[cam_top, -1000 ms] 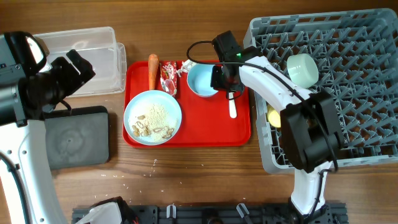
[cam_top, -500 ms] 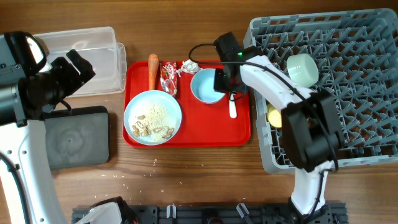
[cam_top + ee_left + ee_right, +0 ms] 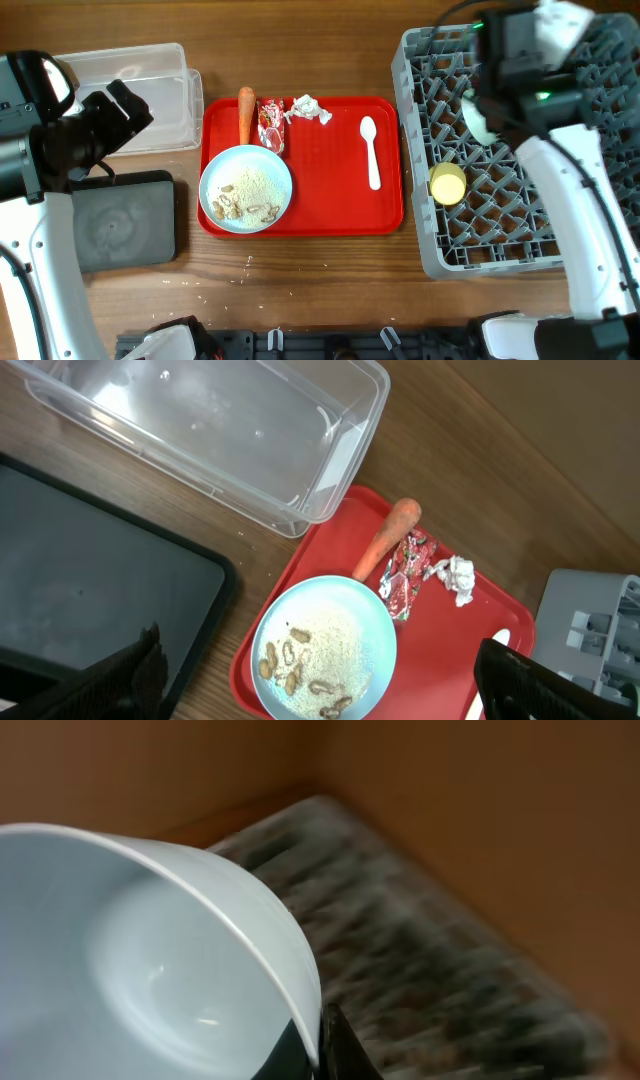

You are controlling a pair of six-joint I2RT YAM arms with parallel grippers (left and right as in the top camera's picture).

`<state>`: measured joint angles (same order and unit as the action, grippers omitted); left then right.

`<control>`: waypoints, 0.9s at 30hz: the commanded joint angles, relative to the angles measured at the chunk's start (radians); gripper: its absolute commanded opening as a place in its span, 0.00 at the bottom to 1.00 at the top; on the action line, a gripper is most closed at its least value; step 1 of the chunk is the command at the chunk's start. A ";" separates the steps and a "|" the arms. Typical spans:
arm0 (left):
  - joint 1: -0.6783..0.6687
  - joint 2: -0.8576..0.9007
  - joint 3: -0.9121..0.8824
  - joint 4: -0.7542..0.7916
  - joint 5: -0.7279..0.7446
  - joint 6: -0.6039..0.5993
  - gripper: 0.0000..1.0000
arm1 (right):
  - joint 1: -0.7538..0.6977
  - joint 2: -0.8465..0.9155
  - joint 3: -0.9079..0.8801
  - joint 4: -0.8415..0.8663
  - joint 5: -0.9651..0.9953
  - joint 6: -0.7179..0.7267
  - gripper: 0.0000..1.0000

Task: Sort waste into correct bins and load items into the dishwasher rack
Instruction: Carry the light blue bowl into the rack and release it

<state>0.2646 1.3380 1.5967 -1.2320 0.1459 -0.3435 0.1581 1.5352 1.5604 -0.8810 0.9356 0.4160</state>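
Bins on the far left are as they were: the clear tub (image 3: pixel 130 85) and the black tray (image 3: pixel 125 222) hold nothing you can see. Your left gripper (image 3: pixel 320 660) hangs above them with its fingers spread wide, carrying nothing. On the red tray (image 3: pixel 340 200) the carrot (image 3: pixel 246 112), the wrapper (image 3: pixel 270 127), the paper scrap (image 3: pixel 311 108) and the plate (image 3: pixel 245 187) of peanut shells (image 3: pixel 240 208) have not moved. The white spoon (image 3: pixel 370 150) now lies alone, because the pale blue bowl (image 3: pixel 150 950) that sat beside it a moment ago is gone from the tray. That is the change: your right arm has lifted the bowl and swung it across over the dishwasher rack (image 3: pixel 425 230). From above the arm hides it, but the right wrist view shows it tilted, its rim pinched in the right gripper (image 3: pixel 318 1045), with blurred grey pegs behind. The yellow-green cup (image 3: pixel 447 184) and the mint bowl (image 3: pixel 472 118) already sit in the rack. By my reading the bowl is one placement from loaded, while the plate, the spoon and all the waste are still to do.
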 commanded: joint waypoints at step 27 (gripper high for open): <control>0.004 0.001 0.012 0.000 -0.010 -0.009 1.00 | -0.285 0.491 -0.015 0.237 0.350 -0.450 0.04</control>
<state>0.2646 1.3380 1.5967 -1.2324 0.1459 -0.3435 -0.1299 1.9968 1.5536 -0.6483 1.2308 -0.0139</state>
